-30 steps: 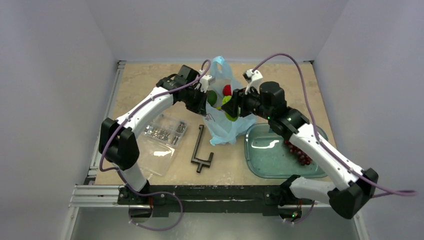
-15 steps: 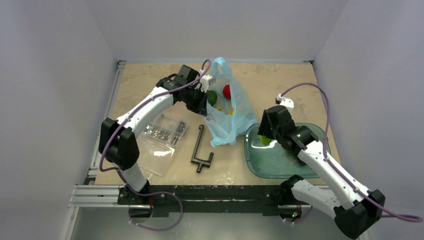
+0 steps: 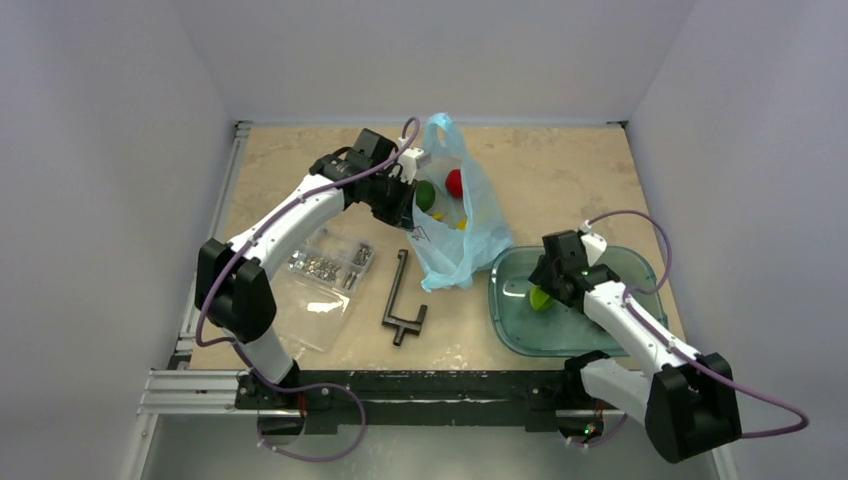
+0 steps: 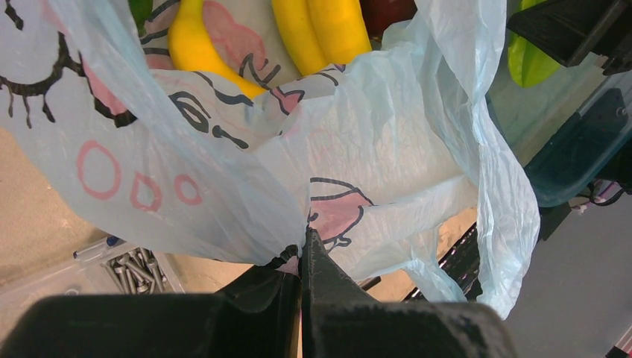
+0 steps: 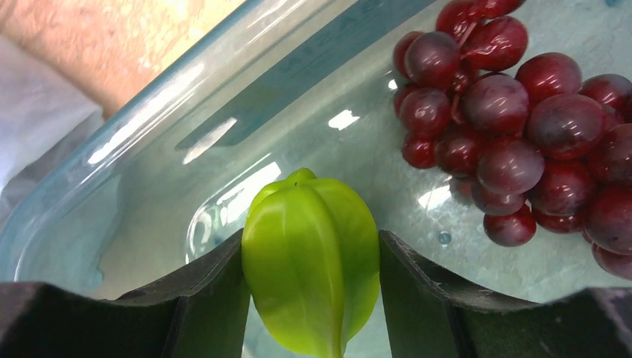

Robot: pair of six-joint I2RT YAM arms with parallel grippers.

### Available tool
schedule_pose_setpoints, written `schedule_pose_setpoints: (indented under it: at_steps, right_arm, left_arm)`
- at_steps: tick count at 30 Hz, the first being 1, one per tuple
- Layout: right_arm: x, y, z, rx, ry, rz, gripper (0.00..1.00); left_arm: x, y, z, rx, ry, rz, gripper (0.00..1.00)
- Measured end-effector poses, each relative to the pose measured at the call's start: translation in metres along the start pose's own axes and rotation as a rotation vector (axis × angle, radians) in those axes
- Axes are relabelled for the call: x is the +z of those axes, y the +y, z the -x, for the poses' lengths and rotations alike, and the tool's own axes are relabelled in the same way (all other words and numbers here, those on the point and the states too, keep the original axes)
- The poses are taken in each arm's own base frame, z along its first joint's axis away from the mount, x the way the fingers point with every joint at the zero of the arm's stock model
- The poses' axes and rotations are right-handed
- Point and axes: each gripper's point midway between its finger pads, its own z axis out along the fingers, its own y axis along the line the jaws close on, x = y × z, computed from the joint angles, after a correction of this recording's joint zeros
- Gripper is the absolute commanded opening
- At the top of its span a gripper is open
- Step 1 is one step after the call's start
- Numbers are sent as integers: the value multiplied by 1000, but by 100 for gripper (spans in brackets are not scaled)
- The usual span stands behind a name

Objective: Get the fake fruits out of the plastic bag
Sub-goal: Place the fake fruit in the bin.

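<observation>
The light-blue plastic bag (image 3: pixel 455 235) lies open at the table's middle back with a red apple (image 3: pixel 454 182), a green fruit (image 3: pixel 425 195) and yellow bananas (image 4: pixel 313 30) inside. My left gripper (image 3: pixel 405 200) is shut on the bag's edge (image 4: pixel 309 224). My right gripper (image 3: pixel 540 295) is shut on a green ridged fruit (image 5: pixel 313 265) and holds it low over the teal tray (image 3: pixel 520 335), beside the dark red grape bunch (image 5: pixel 514 142) that lies in the tray.
A clear plastic box of metal screws (image 3: pixel 325 270) lies left of the plastic bag. A black metal tool (image 3: pixel 400 300) lies between it and the tray. The tray sits at the front right.
My right arm carried the green fruit out of the bag, swung right and toward the front, and lowered it over the tray. The left gripper kept its hold on the bag.
</observation>
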Motion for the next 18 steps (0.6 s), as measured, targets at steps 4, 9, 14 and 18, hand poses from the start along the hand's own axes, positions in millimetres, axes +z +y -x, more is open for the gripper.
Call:
schedule_pose_setpoints:
  at_steps: [4,9,14,18]
  right_arm:
    - [11,-6,3,53,-27,-17,20]
    - [20,-4,5,66,-27,-26,46]
    - [14,1,13,73,-58,11,64]
    - [4,4,23,76,-96,49,81]
  left_arm:
    - [0,0,0,0,0,-1,0]
    - [0,-1,0,0,0,-4,0]
    - [0,-2,0,0,0,-9,0]
    - [0,-3,0,-1,1,-18,0]
